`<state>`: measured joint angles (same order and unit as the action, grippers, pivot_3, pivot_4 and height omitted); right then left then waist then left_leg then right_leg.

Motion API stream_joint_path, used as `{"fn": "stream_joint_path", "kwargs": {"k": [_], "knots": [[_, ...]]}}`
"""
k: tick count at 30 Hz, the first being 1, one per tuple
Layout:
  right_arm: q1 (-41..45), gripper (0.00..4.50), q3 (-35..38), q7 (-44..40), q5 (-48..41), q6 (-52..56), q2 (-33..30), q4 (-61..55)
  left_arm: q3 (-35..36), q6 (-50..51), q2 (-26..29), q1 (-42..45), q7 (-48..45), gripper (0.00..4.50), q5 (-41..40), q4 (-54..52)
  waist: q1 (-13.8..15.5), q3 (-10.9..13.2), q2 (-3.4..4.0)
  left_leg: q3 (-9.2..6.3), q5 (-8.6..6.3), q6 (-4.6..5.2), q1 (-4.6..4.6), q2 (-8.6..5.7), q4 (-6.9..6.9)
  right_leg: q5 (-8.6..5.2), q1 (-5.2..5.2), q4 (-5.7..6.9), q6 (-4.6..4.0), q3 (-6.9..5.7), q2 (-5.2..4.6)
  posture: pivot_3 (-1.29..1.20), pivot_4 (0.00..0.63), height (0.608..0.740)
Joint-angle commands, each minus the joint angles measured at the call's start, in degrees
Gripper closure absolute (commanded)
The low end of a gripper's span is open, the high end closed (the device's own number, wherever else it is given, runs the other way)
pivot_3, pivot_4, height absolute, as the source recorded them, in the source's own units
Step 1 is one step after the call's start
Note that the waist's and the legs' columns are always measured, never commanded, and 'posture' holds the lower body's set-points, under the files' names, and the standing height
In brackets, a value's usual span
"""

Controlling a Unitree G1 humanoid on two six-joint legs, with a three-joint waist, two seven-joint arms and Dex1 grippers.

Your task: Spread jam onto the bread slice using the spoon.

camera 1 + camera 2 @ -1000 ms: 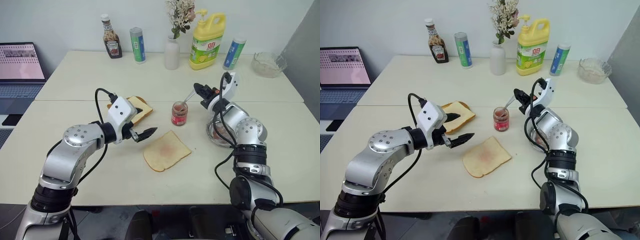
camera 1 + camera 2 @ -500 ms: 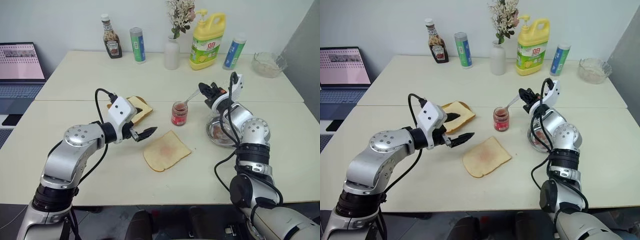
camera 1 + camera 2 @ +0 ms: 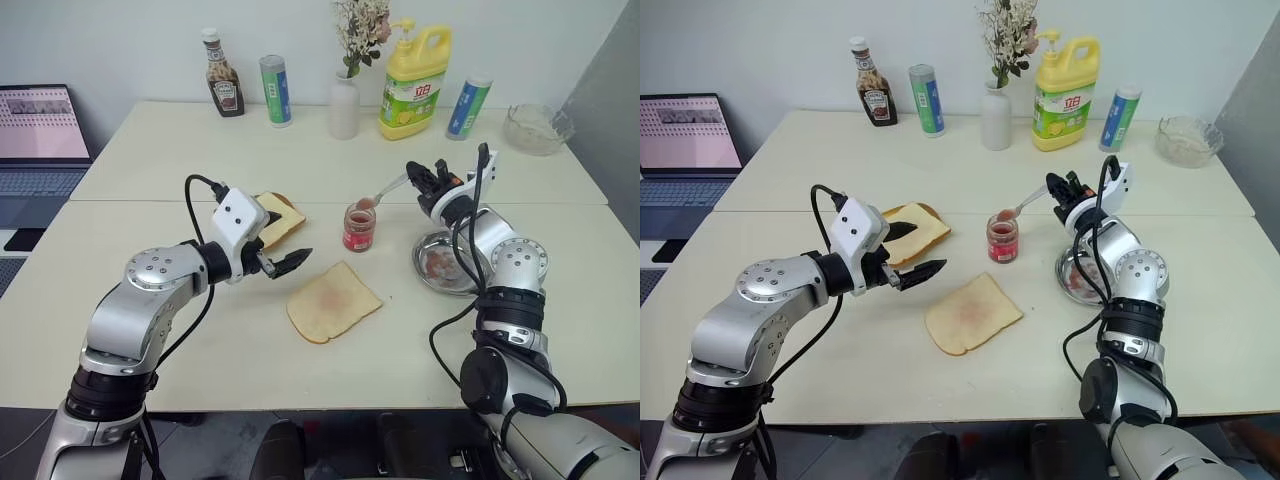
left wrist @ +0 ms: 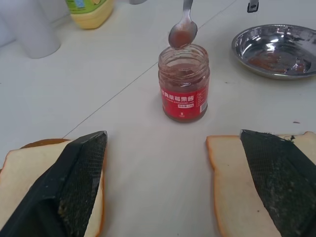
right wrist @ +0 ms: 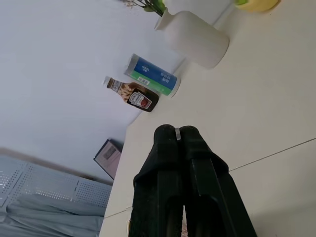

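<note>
Jam (image 3: pixel 358 232), dark red in a small clear jar with a red label, stands open near the middle of a pale table (image 3: pixel 180 160), with the bowl of a silver spoon (image 3: pixel 380 194) poised just above its mouth and carrying a reddish load. The right gripper (image 3: pixel 421 178) is clenched on the spoon's thin handle, holding it out to the robot's left over the jar. The bread slice (image 3: pixel 333 300), pale tan with a faint pink smear at its centre, lies flat on the table in front of the jar, nearer the robot. The left gripper (image 3: pixel 284 260) hangs with its black fingers (image 4: pixel 74 182) spread wide and empty, between this slice and a second, darker-crusted slice (image 3: pixel 277 218) lying to its left. A round metal dish (image 3: pixel 440 268) smeared with red sits beside the jar on the right. A ketchup bottle (image 3: pixel 222 76), a white vase (image 3: pixel 344 106) and a yellow detergent jug (image 3: pixel 412 84) line the table's far edge.
</note>
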<state>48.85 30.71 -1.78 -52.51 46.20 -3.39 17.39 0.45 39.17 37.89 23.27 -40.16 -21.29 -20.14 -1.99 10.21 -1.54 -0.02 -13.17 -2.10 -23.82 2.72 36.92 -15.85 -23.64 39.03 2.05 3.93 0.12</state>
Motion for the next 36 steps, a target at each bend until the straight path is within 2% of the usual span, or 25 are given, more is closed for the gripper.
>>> {"fn": "stream_joint_path", "kwargs": {"k": [1,7,11,13,16,21,25,29,36], "knots": [[2.1,4.46,0.2,1.4,-4.1,1.3,-0.1,-5.3,1.4,-1.9,0.2,1.2,-1.5,0.00,-1.3,-1.5,0.0,0.0,0.00,0.00,0.00,0.00,0.00,0.00,0.00,0.00,0.00,0.00,0.00,0.00,0.00,0.00,0.150,0.740],[1.1,4.46,-1.3,4.9,-10.7,5.9,0.6,-13.5,3.3,-3.9,3.5,-1.8,-5.8,0.00,-3.1,-3.8,-0.1,0.0,0.01,0.00,0.00,0.00,-0.03,0.01,-0.03,0.00,-0.04,-0.01,0.00,0.00,0.00,0.00,0.150,0.740],[-2.5,4.46,-4.0,8.9,-17.8,11.5,1.7,-22.0,7.8,-3.6,10.0,-8.2,-11.9,0.00,-6.0,-6.8,-0.7,0.0,0.02,0.01,0.00,0.01,-0.06,0.05,-0.11,0.00,-0.13,0.01,0.00,0.02,0.02,0.00,0.150,0.740],[-6.1,4.46,-7.9,8.2,-18.6,14.0,1.1,-26.9,9.9,-4.8,13.6,-13.5,-15.1,0.00,-5.7,-7.9,-1.0,0.0,0.02,-0.01,-0.01,0.01,-0.07,0.07,-0.14,-0.01,-0.14,0.00,-0.01,-0.01,0.03,0.00,0.150,0.740],[-11.8,4.46,-15.1,4.9,-16.0,14.9,0.1,-33.1,12.2,-8.6,17.5,-21.4,-18.0,0.00,-3.3,-8.1,-1.3,0.0,0.03,0.05,-0.01,0.01,-0.07,0.06,-0.22,-0.03,-0.18,-0.05,-0.04,0.04,0.00,0.00,0.150,0.740],[-15.5,4.46,-22.0,-0.1,-11.0,11.8,-1.4,-34.7,13.2,-10.5,17.8,-25.5,-18.7,0.00,-3.6,-8.5,-1.1,0.0,0.03,0.07,0.00,0.01,-0.09,0.05,-0.19,-0.07,-0.22,-0.04,-0.05,0.03,-0.03,0.00,0.150,0.740],[-18.7,4.46,-33.7,-8.5,-0.7,6.5,-2.5,-33.7,13.2,-14.1,18.6,-29.7,-19.6,0.00,-0.8,-7.3,-1.3,0.0,0.00,0.12,0.00,0.01,-0.05,0.06,-0.14,-0.11,-0.19,-0.04,0.03,0.07,-0.02,0.00,0.150,0.740],[-19.1,4.46,-39.3,-14.5,7.4,0.5,-3.7,-30.8,12.9,-14.8,18.2,-29.7,-19.6,0.00,-0.7,-7.4,-1.3,0.0,-0.01,0.09,-0.01,0.01,-0.08,0.08,-0.14,-0.07,-0.27,0.00,-0.07,0.05,0.01,0.00,0.150,0.740],[-18.3,4.46,-42.6,-21.2,14.8,-4.5,-6.1,-31.6,11.2,-15.3,17.6,-29.2,-19.2,0.00,-0.3,-8.0,-1.2,0.0,-0.03,0.12,-0.01,0.01,-0.09,0.05,-0.10,-0.07,-0.25,-0.02,-0.06,0.06,-0.03,0.00,0.150,0.740]]}}
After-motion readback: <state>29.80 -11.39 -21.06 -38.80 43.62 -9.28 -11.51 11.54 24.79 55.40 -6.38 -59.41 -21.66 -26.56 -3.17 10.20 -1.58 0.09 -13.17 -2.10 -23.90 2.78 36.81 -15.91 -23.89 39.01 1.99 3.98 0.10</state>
